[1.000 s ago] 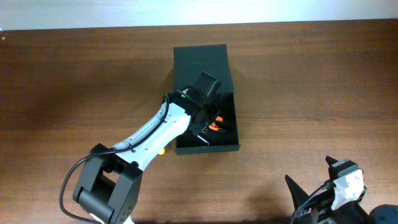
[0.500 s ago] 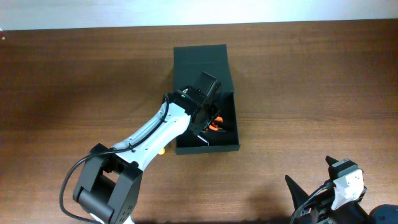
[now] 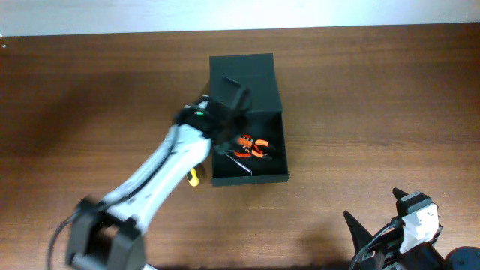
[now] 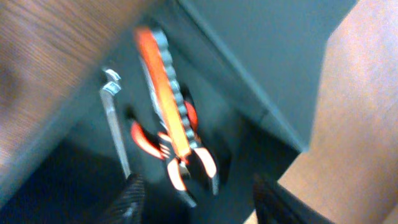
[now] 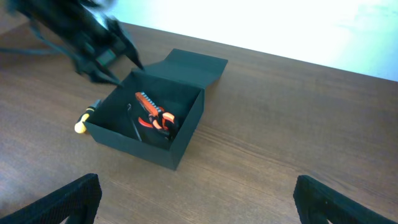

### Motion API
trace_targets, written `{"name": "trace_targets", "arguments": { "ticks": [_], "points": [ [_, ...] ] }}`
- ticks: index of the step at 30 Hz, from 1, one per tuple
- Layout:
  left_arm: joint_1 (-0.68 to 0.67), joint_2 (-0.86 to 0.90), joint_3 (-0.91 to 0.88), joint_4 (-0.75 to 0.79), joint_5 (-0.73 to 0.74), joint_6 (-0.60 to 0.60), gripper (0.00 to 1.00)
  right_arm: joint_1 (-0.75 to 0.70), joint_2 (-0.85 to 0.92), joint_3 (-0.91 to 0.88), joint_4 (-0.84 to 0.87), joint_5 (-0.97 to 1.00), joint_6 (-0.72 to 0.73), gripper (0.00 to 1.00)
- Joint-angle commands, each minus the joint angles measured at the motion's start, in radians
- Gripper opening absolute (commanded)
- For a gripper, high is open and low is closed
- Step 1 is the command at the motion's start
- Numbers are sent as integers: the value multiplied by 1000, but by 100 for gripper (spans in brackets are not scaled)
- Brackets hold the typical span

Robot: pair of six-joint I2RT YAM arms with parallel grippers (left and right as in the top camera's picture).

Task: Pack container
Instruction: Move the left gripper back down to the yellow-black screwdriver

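Observation:
The container (image 3: 276, 124) is a dark box on the table with its flap lid (image 3: 241, 73) folded open at the back. Orange-handled pliers (image 3: 253, 147) and a metal hex key (image 3: 238, 166) lie inside it. In the left wrist view the pliers (image 4: 180, 155), a long orange tool (image 4: 163, 81) and the hex key (image 4: 115, 124) lie on the box floor. My left gripper (image 4: 199, 205) hovers open above them with nothing between its fingers. Overhead, the left gripper (image 3: 223, 124) is blurred over the box's back left. My right gripper (image 5: 199, 205) stands wide open and empty near the front edge.
A small yellow-tipped thing (image 3: 193, 177) lies on the table against the box's left side, also visible as the yellow-tipped thing (image 5: 81, 126) in the right wrist view. Bare wooden table (image 3: 375, 112) surrounds the box. The left arm (image 3: 150, 180) reaches in from the front left.
My left gripper has opened and pulled up and back-left, away from the orange tools, which stay lying in the box. The right arm has not moved.

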Motion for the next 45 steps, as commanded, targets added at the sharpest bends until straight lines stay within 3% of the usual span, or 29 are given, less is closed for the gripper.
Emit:
{"name": "trace_targets", "arguments": {
  "ticks": [1, 8, 15, 21, 33, 36, 45],
  "points": [
    [61, -111, 23, -84, -114, 37, 66, -8, -3, -3, 5, 2, 8, 99],
    [150, -175, 23, -335, -174, 267, 68, -8, -3, -3, 5, 2, 8, 99],
    [204, -153, 12, -369, -187, 465, 84, -8, -3, -3, 5, 2, 8, 99],
    [248, -110, -65, -351, -147, 473, 87, -8, -3, -3, 5, 2, 8, 99],
    [250, 45, -159, -150, -34, 473, 87, -8, -3, -3, 5, 2, 8, 99],
    [250, 80, -167, -131, -13, 473, 95, -8, -3, -3, 5, 2, 8, 99],
    [250, 132, -174, -109, 5, 478, 98, -8, -3, -3, 5, 2, 8, 99]
  ]
}}
